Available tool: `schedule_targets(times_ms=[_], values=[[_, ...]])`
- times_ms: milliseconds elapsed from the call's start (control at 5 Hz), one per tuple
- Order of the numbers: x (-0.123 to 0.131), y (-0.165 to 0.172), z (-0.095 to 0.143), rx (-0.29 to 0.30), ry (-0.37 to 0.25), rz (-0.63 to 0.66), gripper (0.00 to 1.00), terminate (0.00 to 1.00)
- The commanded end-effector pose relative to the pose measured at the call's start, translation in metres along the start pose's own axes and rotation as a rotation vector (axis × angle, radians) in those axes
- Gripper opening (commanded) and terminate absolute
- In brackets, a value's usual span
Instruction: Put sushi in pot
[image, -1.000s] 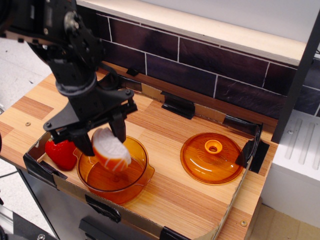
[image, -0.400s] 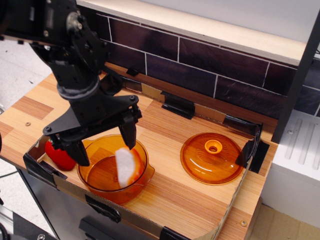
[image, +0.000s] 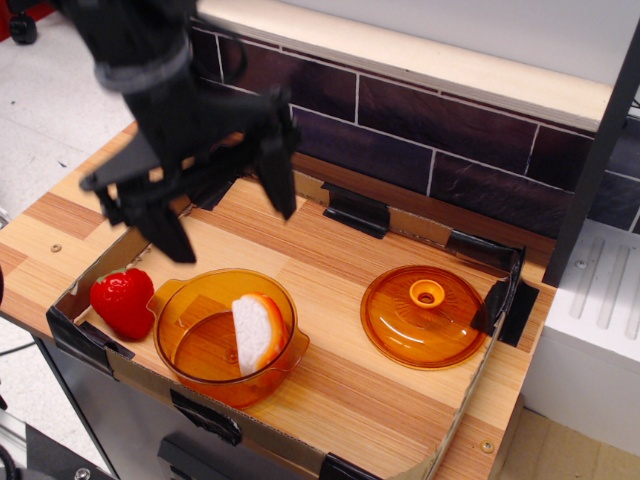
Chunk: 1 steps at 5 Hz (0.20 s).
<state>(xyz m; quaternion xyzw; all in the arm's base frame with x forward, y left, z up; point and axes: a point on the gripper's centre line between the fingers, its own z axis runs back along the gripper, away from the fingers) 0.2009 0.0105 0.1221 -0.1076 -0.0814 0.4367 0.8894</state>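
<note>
Gripper (image: 228, 210) hangs above the table's left half, jaws spread, empty. Below it, sushi (image: 258, 331) stands on edge inside pot (image: 190, 330), against the right wall. Risk: it may topple, though probably staying inside.

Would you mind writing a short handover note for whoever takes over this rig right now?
Gripper: open, empty, above the pot, jaws spread wide.
Sushi: inside the pot, on edge against the right wall, white rice side facing the camera.
Strawberry: on the table just left of the pot.
Lid: on the table to the right, off the pot.
Done: sushi is in the pot.
Left: probably nothing beyond parking the arm.
</note>
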Motion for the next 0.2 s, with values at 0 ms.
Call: schedule_targets(times_ms=[0], values=[[0.0094, 0.0076, 0.0108, -0.019, -0.017, 0.001, 1.0, 1.0]])
